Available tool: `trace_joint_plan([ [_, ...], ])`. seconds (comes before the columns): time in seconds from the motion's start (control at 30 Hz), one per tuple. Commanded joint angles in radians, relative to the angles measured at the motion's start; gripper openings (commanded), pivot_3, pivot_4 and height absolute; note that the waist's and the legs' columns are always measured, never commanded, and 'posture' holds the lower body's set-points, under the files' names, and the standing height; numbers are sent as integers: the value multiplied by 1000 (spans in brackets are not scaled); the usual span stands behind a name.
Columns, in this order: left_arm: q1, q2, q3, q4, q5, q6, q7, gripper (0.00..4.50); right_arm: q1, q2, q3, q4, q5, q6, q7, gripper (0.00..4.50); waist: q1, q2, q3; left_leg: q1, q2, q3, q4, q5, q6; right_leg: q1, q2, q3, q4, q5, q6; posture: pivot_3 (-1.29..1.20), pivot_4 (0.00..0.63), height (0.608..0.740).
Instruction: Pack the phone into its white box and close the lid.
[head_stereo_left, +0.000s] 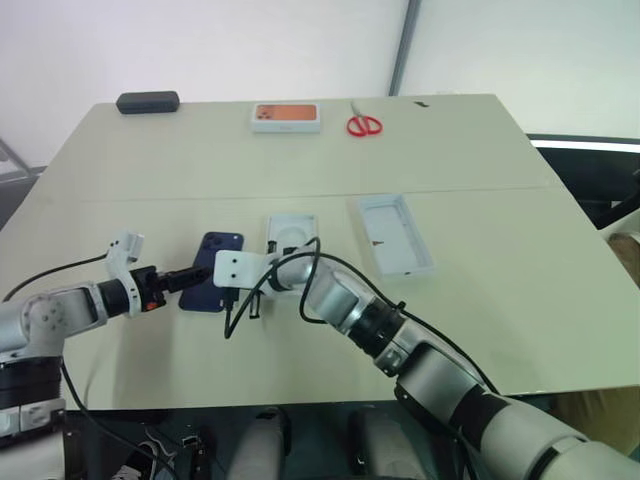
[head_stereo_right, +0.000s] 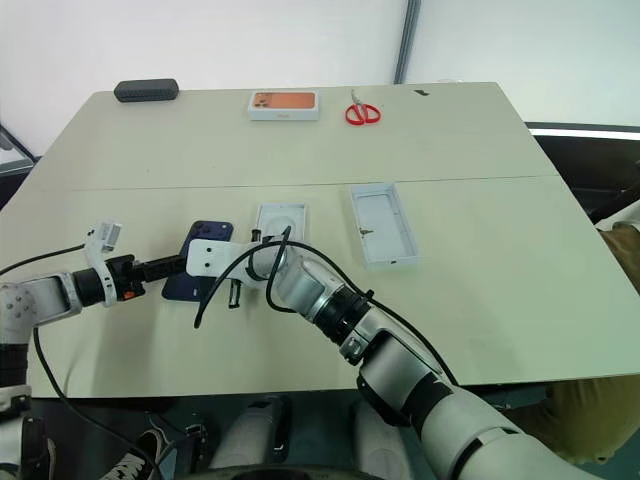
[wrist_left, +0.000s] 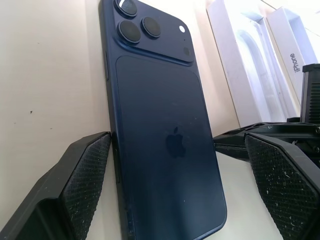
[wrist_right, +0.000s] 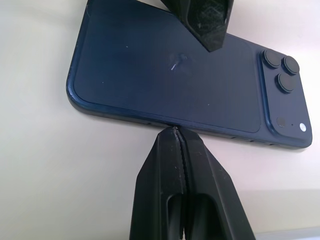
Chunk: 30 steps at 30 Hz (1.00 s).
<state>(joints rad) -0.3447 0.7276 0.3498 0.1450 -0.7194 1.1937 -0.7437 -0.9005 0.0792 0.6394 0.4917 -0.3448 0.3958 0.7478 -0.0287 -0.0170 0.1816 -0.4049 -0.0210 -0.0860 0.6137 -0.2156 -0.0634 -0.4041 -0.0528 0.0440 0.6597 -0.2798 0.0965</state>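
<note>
The dark blue phone (head_stereo_left: 217, 268) lies back up on the table, left of centre. My left gripper (wrist_left: 177, 145) is open, and its fingers (wrist_left: 82, 185) straddle the phone's lower end, one on each long side. My right gripper (wrist_right: 175, 132) is shut, with its tip against the phone's long edge on the side facing the box. The white box (head_stereo_left: 291, 238), with the oval-recessed insert in it, lies just right of the phone. Further right is the lid (head_stereo_left: 393, 235), lying inside up.
At the table's far edge are a black case (head_stereo_left: 147, 101), a white box printed with an orange phone (head_stereo_left: 286, 117) and red scissors (head_stereo_left: 364, 124). A black cable (head_stereo_left: 300, 265) loops from my right wrist over the white box.
</note>
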Motion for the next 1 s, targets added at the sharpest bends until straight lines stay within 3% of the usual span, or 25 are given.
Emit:
trace_joint_plan([
  [0.03,24,-49,-79,7,-11,84,8,4500,-3,5,7,-56,-7,-3,7,32,3,0,0,0,0,0,0,0,0,0,0,0,0,0,0,0,150,740],
  [0.37,36,-39,-66,6,12,46,12,4500,-64,0,-3,-43,8,191,110,32,10,1,-1,0,0,0,0,0,0,0,0,0,0,0,0,0,150,740],
  [1.0,-3,-162,26,-81,-78,208,93,4500,-54,23,10,23,7,141,63,32,7,3,-8,3,0,0,0,0,0,3,0,0,-1,0,0,0,150,740],
])
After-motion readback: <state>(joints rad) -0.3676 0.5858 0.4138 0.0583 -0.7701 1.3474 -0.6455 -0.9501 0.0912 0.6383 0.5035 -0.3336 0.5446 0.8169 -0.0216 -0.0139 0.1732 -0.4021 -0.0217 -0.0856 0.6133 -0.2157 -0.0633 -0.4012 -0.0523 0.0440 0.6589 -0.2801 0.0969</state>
